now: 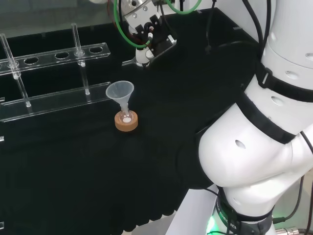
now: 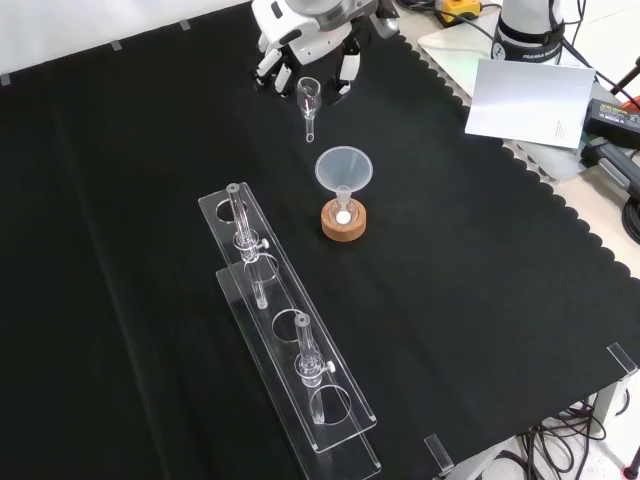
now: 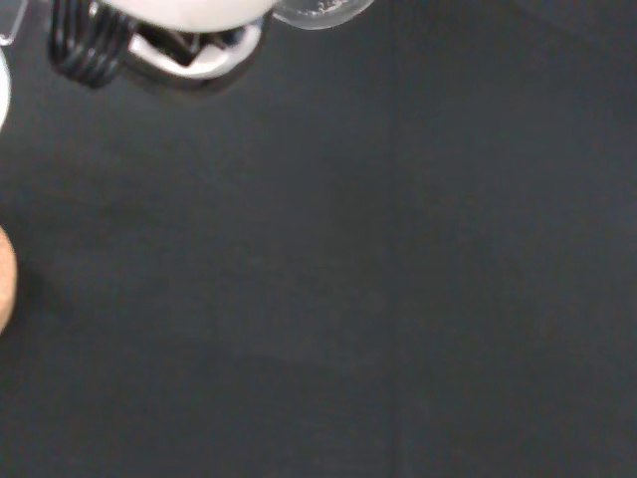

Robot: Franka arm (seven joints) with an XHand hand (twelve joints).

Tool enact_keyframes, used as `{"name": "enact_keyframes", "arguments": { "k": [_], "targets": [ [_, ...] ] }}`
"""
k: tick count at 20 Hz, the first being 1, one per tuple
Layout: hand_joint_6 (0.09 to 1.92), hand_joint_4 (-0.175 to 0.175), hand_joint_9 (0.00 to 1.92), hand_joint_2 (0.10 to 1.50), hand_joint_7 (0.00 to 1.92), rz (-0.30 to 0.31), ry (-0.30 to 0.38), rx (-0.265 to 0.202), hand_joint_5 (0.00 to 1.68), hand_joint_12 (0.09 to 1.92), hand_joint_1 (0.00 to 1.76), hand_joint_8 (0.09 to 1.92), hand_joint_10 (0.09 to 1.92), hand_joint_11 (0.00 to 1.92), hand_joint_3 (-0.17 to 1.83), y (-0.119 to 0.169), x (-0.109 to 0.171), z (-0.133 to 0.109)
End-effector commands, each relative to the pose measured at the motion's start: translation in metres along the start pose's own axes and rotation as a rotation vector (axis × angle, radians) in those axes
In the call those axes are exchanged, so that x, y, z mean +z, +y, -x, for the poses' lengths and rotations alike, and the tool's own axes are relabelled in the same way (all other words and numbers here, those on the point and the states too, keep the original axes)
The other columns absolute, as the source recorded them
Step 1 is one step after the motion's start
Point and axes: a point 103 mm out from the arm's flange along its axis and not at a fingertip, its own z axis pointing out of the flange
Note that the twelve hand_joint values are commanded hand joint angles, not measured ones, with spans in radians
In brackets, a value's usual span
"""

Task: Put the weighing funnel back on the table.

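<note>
The weighing funnel [image 2: 308, 100] is a small clear scoop with a short stem. In the front view its mouth end sits under the hand [image 2: 305, 35] at the top of the cloth, and its stem points toward the big funnel. The hand's fingers [image 2: 270, 70] curl down on both sides of the mouth end and hold it high over the cloth. In the head view the hand [image 1: 145, 36] is at the far middle of the bench, one white fingertip [image 1: 142, 56] well above the cloth. The wrist view catches the weighing funnel's clear rim [image 3: 318, 10] beside a blurred white part of the hand [image 3: 189, 15].
The big funnel [image 2: 343, 170] stands in a small flask on a cork ring [image 2: 343, 222], just in front of the hand in the front view. A clear tube rack [image 2: 285, 330] with glass tubes lies nearer the camera. The arm's white links [image 1: 254, 142] fill the head view's right.
</note>
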Motion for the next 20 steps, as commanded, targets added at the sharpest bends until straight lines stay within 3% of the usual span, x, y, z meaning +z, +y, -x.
{"name": "enact_keyframes", "arguments": {
  "k": [1, 13, 20],
  "targets": [
    [0.80, 0.175, 0.95, 0.70, 0.51, 0.001, 0.160, -0.012, 1.20, 1.02, 1.10, 0.64, 0.29, 0.82, 0.63, 0.014, 0.020, 0.027],
    [0.80, 0.175, 0.95, 0.70, 0.51, 0.011, 0.258, -0.020, 1.20, 1.02, 1.10, 0.64, 0.29, 0.81, 0.63, 0.030, 0.030, 0.044],
    [0.80, 0.175, 0.95, 0.70, 0.51, 0.017, 0.260, -0.014, 1.20, 1.02, 1.10, 0.64, 0.29, 0.81, 0.63, 0.049, 0.035, 0.042]
  ]
}}
